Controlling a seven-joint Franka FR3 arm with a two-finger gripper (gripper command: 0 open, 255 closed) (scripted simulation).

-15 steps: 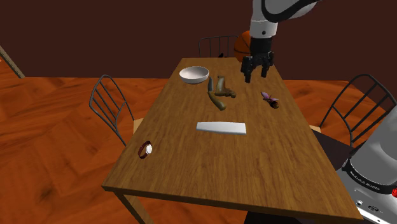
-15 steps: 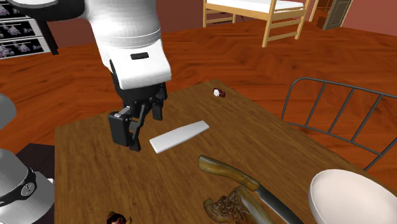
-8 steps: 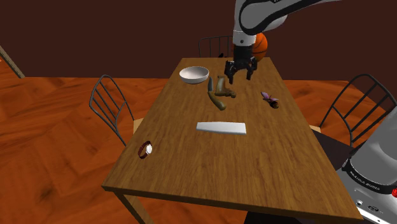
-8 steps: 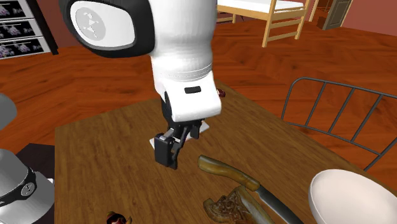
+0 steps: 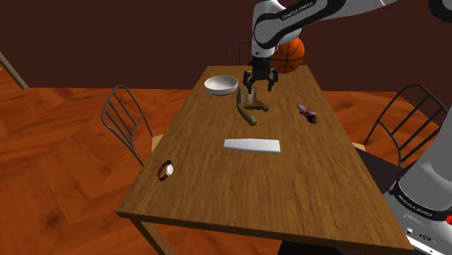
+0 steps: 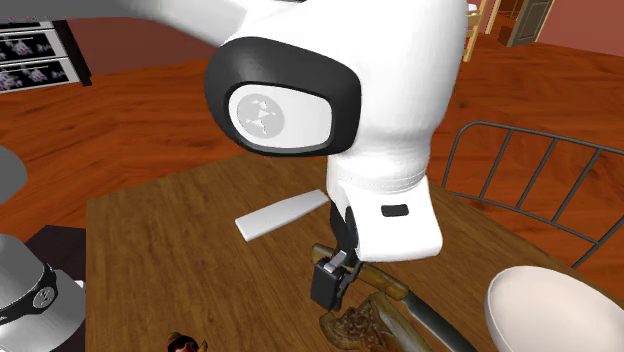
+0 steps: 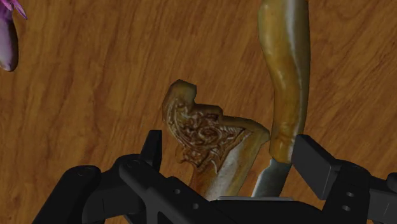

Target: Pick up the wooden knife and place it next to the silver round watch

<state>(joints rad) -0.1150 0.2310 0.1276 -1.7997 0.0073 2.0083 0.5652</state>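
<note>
Two knives lie side by side at the far end of the table. One has a smooth brown wooden handle [image 7: 284, 76] and a grey blade; the other is a carved brown piece [image 7: 205, 135]. In the shoulder view they lie together [image 5: 250, 103] beside the bowl. My gripper [image 7: 235, 156] hovers open just above them, its fingers [image 7: 153, 146] standing on either side of the carved piece and the knife's blade end, touching neither. The gripper [image 5: 259, 87] hangs low over the pair [image 6: 385, 283]. The round watch [image 5: 166, 170] with a brown strap lies near the table's front corner on the shoulder view's left.
A white bowl [image 5: 221, 85] sits close to the knives. A flat white slab [image 5: 252, 145] lies mid-table and a small purple object [image 5: 307, 112] lies towards the right edge. An orange basketball [image 5: 290, 55] rests behind the arm. Metal chairs [image 5: 125, 116] flank the table.
The arm has swung from above the table's right side towards the bowl and come down, so the open gripper now hangs just over the two knives.
</note>
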